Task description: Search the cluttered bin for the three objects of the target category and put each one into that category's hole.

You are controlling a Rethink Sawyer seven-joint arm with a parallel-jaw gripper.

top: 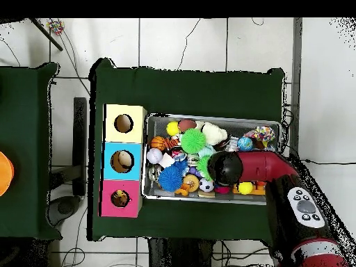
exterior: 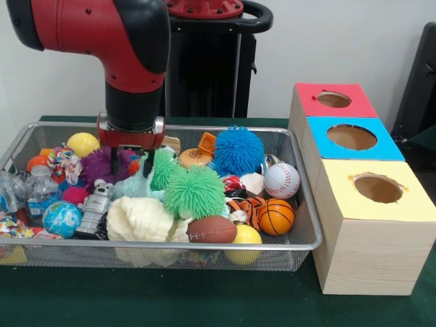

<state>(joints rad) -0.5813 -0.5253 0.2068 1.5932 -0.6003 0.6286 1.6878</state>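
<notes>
The wire bin (exterior: pixel 310 235) is heaped with toys. Among them are a green spiky ball (exterior: pixel 195 191), a blue spiky ball (exterior: pixel 238 150), a purple spiky ball (exterior: pixel 97 164), a baseball (exterior: pixel 281 180), a basketball (exterior: pixel 276 216), a brown football (exterior: pixel 212 230) and a globe ball (exterior: pixel 61 218). My gripper (exterior: pixel 136 161) reaches down into the left-centre of the bin, between the purple ball and a teal furry toy (exterior: pixel 161 168); the toys hide its tips. In the overhead view the arm's wrist (top: pixel 224 167) covers the gripper over the bin (top: pixel 148 192).
Beside the bin stands a wooden box with three holes: red (exterior: pixel 334 99), blue (exterior: pixel 351 137) and yellow (exterior: pixel 378 187). From above the same holes are pink (top: pixel 119 199), blue (top: pixel 122 161) and yellow (top: pixel 124 123). A cream plush (exterior: pixel 139 219) and a silver robot toy (exterior: pixel 95 204) lie near the front.
</notes>
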